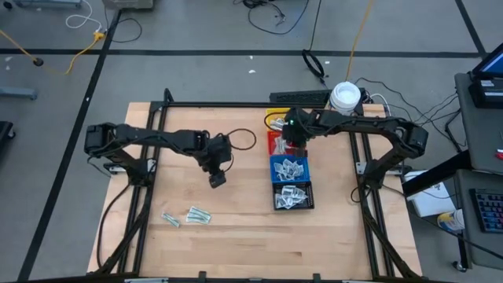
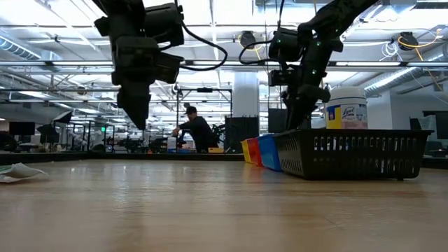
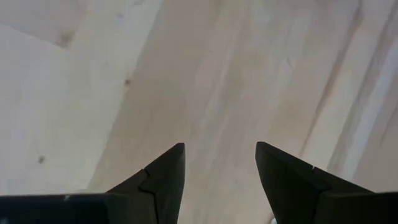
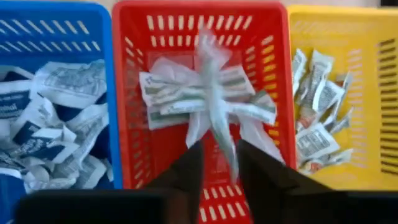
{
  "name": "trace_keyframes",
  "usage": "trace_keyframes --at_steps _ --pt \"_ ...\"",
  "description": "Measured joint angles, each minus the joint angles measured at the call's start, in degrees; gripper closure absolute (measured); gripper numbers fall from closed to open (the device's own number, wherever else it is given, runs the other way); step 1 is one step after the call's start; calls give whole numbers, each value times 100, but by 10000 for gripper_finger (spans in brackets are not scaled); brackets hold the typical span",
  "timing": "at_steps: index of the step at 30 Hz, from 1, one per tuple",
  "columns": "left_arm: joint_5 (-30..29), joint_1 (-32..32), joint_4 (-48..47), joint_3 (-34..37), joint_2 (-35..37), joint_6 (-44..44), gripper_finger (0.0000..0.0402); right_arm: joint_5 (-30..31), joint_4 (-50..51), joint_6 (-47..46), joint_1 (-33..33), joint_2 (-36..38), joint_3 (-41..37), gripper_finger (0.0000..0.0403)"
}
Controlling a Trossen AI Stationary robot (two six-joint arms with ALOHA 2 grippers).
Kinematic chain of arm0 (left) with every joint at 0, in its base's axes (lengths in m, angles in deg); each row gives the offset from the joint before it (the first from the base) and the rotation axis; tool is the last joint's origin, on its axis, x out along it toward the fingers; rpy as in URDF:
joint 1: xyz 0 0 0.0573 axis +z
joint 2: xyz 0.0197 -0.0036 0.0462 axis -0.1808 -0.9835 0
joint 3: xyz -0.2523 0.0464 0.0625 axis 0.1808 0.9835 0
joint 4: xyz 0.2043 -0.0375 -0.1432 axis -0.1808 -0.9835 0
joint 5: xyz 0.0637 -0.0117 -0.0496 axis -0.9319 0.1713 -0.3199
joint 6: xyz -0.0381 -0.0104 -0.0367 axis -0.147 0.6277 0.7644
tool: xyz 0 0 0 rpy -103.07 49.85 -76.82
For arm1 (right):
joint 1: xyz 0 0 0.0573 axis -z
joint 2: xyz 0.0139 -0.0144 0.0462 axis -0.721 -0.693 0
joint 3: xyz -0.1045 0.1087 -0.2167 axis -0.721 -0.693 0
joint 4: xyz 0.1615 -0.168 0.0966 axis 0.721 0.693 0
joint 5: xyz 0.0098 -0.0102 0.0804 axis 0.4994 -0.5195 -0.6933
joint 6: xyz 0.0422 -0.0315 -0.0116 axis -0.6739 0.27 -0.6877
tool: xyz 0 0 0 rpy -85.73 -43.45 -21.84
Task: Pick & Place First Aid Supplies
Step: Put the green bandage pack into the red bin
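Observation:
My right gripper [image 4: 221, 163] hangs over the red bin [image 4: 199, 9], tilted down. Its fingers stand a little apart, with a blurred pale green wrapper [image 4: 213, 99] standing on end in and above the gap. More green wrappers [image 4: 168, 93] lie in the red bin. White packets with blue marks [image 4: 56, 118] fill the blue bin [image 4: 37, 15], and white sachets [image 4: 317, 118] lie in the yellow bin [image 4: 348, 15]. My left gripper [image 3: 221, 165] is open over bare wood at mid-table [image 1: 218, 180], clear of the surface. A few first aid packets [image 1: 198, 214] lie flat near the front left. My right gripper has the pale green wrapper's lower end [image 4: 229, 163] in the gap between its fingertips, and the gap is wider than the wrapper. I cannot tell whether either finger touches it. The fingers point slanting down from above the red bin.
A black mesh bin [image 2: 350, 150] with packets closes the row of bins on its near side [image 1: 310, 196]. A white jar with a yellow label [image 1: 345, 97] stands behind the bins. A person works in the room beyond the table [image 2: 196, 133]. Bare wood lies between the loose packets and the bins.

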Motion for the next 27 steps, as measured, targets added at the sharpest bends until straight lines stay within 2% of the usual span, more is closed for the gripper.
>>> trace_keyframes --at_steps 6,11,18,27 --pt "92 -210 -175 1 0 191 199 32 15 -70 4 0 0 193" --pt "360 -595 -1041 3 36 114 199 26 -11 -67 4 0 0 131" --pt "357 -1482 -1563 102 55 -276 199 5 -160 -64 -22 0 0 118" --pt "321 -2910 -1538 653 50 -166 199 5 -225 -157 -126 0 0 124"
